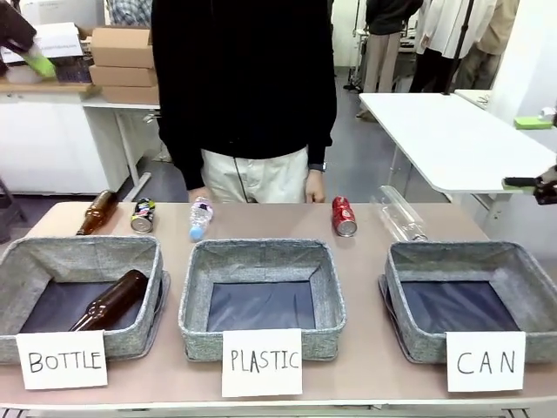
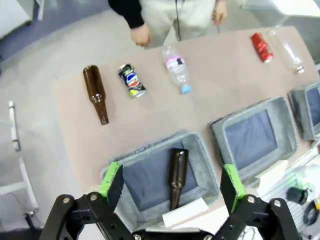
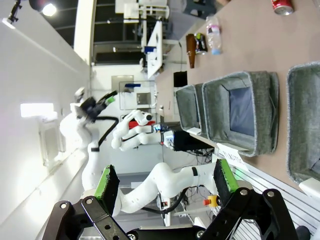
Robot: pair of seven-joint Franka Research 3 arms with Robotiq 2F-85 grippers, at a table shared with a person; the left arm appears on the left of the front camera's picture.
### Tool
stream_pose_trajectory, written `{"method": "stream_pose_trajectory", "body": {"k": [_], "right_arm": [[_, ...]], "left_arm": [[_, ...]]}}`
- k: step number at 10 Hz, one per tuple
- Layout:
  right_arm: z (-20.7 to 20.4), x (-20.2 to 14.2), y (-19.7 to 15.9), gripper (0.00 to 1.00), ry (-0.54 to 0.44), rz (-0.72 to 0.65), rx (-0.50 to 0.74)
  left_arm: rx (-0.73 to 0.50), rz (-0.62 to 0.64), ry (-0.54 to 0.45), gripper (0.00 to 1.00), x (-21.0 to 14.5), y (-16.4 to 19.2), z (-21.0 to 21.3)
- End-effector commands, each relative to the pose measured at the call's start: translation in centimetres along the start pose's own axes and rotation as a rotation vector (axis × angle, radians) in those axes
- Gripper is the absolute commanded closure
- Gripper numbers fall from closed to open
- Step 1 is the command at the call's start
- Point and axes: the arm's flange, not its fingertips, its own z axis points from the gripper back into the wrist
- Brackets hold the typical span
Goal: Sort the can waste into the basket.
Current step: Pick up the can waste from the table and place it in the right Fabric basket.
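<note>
Two cans lie on their sides along the table's (image 1: 270, 223) far edge, neither sorted yet. You have the red can (image 1: 344, 216) right of the middle, just beside a clear plastic bottle (image 1: 400, 216). You have the dark can (image 1: 143, 215) toward the far-left corner, close to a loose brown bottle (image 1: 96, 212).

Risks for you:
- Lying down, either can may roll off a glancing finger; close square across the body.
- A bottle crowds each can; a wide approach may knock it along.
- To reach its place the dark can must cross two wrong baskets; a slip drops it in one.
- The person's hand (image 1: 315, 187) hangs at the far edge by the red can.

Your left gripper (image 2: 172, 184) and right gripper (image 3: 166, 184) are both spread wide, nothing between the pads, clear of the table.

Baskets along the near edge:
- The CAN basket (image 1: 452, 250), right corner, looks empty, though its front wall hides part of the floor.
- The PLASTIC basket (image 1: 261, 248), middle, is empty.
- The BOTTLE basket (image 1: 83, 246), left corner, holds a second brown bottle (image 1: 111, 300).
</note>
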Motion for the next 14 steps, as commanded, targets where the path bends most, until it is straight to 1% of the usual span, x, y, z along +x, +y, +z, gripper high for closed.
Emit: {"method": "stream_pose_trajectory", "body": {"k": [1,2,3,4,5,6,8,9,11,12,13,14], "right_arm": [[-0.1,0.2,0.1,0.00,-0.005,0.025,0.032],[-0.1,0.2,0.1,0.00,-0.005,0.025,0.032],[-0.1,0.2,0.1,0.00,-0.005,0.025,0.032],[-0.1,0.2,0.1,0.00,-0.005,0.025,0.032],[-0.1,0.2,0.1,0.00,-0.005,0.025,0.032],[-0.1,0.2,0.1,0.00,-0.005,0.025,0.032],[-0.1,0.2,0.1,0.00,-0.005,0.025,0.032],[-0.1,0.2,0.1,0.00,-0.005,0.025,0.032],[-0.1,0.2,0.1,0.00,-0.005,0.025,0.032],[-0.1,0.2,0.1,0.00,-0.005,0.025,0.032],[-0.1,0.2,0.1,0.00,-0.005,0.025,0.032],[-0.1,0.2,0.1,0.00,-0.005,0.025,0.032]], "left_arm": [[-0.112,-0.024,0.097,0.00,5.2,5.4,-7.6],[-0.167,0.001,0.118,0.00,5.4,7.2,-13.0],[-0.164,0.046,0.129,0.00,4.6,8.7,-18.1],[-0.168,0.079,0.195,0.00,3.5,9.2,-22.3],[-0.205,0.197,0.259,0.00,3.4,8.9,-23.3],[-0.146,0.064,0.177,0.00,2.8,9.1,-21.5],[-0.146,0.064,0.177,0.00,2.8,9.1,-21.5],[-0.164,0.103,0.214,0.00,2.5,9.6,-24.4],[-0.201,0.108,0.319,0.00,5.5,11.4,-30.2],[-0.179,0.145,0.371,0.00,6.4,12.3,-33.0],[-0.204,0.176,0.406,0.00,7.1,13.0,-35.3],[-0.150,0.194,0.415,0.00,7.6,13.2,-37.0]]}}
